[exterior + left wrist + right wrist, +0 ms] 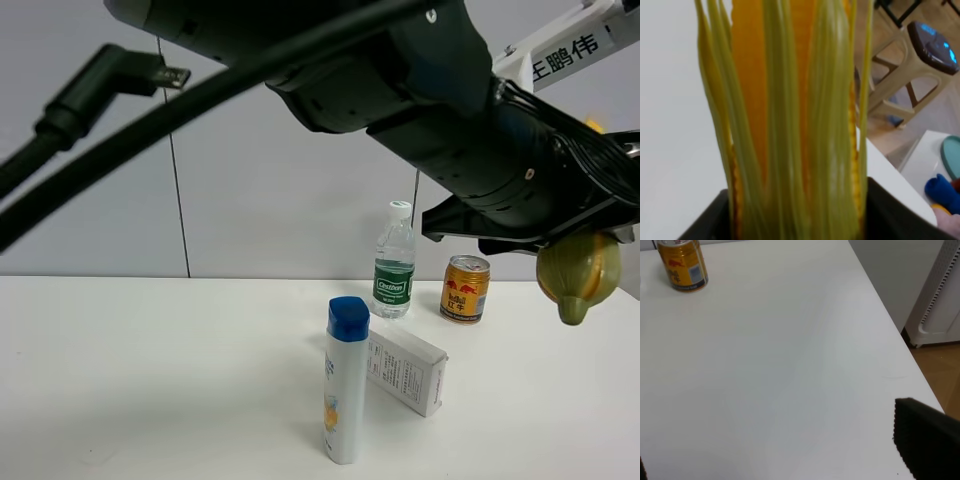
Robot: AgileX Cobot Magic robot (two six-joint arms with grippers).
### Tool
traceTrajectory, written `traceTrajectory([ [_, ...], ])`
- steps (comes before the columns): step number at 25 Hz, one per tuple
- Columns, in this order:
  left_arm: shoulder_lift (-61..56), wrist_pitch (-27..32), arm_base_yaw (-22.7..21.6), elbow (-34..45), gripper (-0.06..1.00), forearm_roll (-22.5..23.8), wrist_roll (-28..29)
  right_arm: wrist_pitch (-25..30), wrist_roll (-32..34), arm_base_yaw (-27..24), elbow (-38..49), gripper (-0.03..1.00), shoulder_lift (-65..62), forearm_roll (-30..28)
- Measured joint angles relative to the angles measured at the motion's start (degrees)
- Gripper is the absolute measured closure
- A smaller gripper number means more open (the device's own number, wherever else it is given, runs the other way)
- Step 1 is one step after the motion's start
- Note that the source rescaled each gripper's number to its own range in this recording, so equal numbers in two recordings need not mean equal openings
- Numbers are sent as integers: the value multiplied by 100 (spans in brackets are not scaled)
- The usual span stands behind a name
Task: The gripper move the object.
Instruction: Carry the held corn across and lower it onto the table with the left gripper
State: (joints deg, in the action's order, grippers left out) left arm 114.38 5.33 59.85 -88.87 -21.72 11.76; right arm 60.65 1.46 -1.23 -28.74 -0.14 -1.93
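The yellow-green ear of corn [578, 275] hangs at the far right of the exterior view, above the white table [150, 380], tapered end down. My left gripper [575, 245] has reached across from the left on its thick black arm and is shut on it. In the left wrist view the corn's husk leaves [790, 125] fill the frame, clamped between the black jaws of the left gripper [800, 222]. My right gripper [782, 460] is open and empty over bare table; one black finger [926, 442] shows. It is out of the exterior view.
A white blue-capped bottle [346, 385] stands at the table's front middle, with a white box [405, 372] beside it. A green-labelled water bottle [394, 262] and a gold can [466, 289] stand behind; the can also shows in the right wrist view [683, 266]. The table's right edge [890, 330] is near.
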Motion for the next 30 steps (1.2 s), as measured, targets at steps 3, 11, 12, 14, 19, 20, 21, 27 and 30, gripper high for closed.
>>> traceTrajectory([
  [3, 154, -74, 0, -219, 91, 47, 6, 0, 0, 0, 0, -3, 0, 0],
  [11, 1132, 290, 0, -1203, 91, 66, 127, 0, 0, 0, 0, -3, 0, 0],
  [12, 1258, 410, -17, -1324, 91, 66, 148, 0, 0, 0, 0, -3, 0, 0],
  [14, 1533, 655, -50, -1506, 91, 66, 254, 0, 0, 0, 0, -3, 0, 0],
  [19, 1979, 940, -246, -1606, 91, 66, 706, 0, 0, 0, 0, -3, 0, 0],
  [20, 2015, 960, -295, -1606, 91, 78, 798, 0, 0, 0, 0, -3, 0, 0],
  [21, 2052, 974, -334, -1611, 91, 112, 901, 0, 0, 0, 0, -3, 0, 0],
  [27, 2146, 990, -484, -1624, 91, 425, 1369, 0, 0, 0, 0, -3, 0, 0],
  [30, 2234, 1113, -556, -1624, 91, 496, 1452, 0, 0, 0, 0, -3, 0, 0],
])
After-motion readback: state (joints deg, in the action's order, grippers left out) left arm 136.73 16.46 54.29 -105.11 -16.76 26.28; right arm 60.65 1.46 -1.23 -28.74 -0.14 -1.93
